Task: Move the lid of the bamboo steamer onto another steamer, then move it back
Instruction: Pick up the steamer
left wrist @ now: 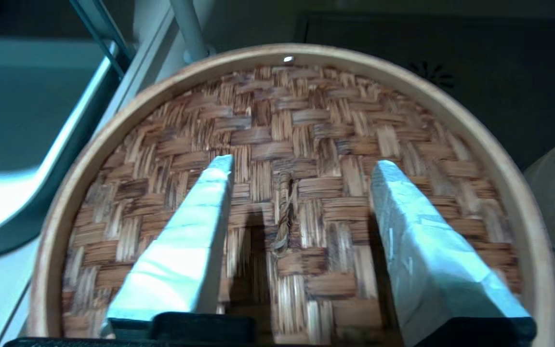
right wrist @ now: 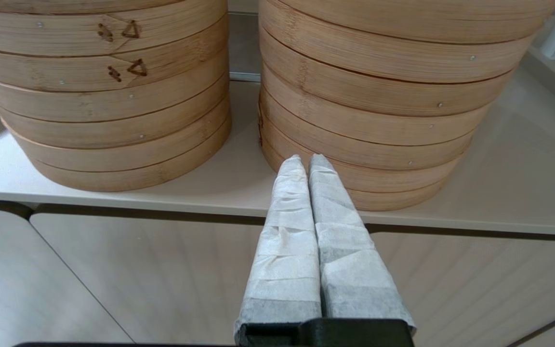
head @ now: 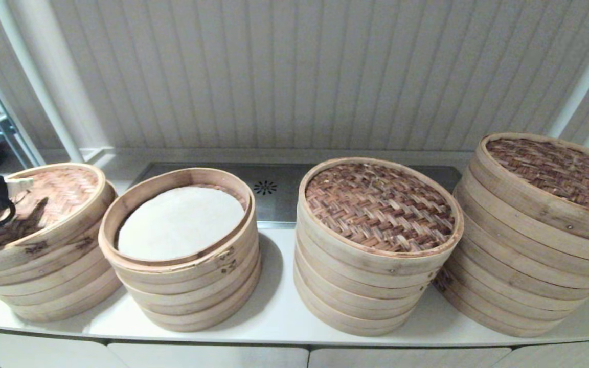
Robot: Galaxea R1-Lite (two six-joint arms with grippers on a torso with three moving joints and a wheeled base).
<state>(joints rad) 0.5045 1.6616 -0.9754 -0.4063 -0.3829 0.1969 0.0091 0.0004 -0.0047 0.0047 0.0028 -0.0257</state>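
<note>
The lid (left wrist: 306,159) sits on the far-left steamer (head: 44,276), flat w/ its rim all round. The left gripper (left wrist: 301,178) hangs right over it, fingers (left wrist: 195,231) spread wide, one each side of the little twine loop (left wrist: 283,217), not pinching it. The next steamer (head: 182,276) is bare, just white cloth inside, so I think the lid has just been put back.

What could go wrong: if the fingers shut off to one side they miss the loop. The loop is thin, so the lid could swing, tip & catch a rim. The right gripper (right wrist: 312,166) is parked low by the counter (right wrist: 113,193), fingers pressed together.
</note>
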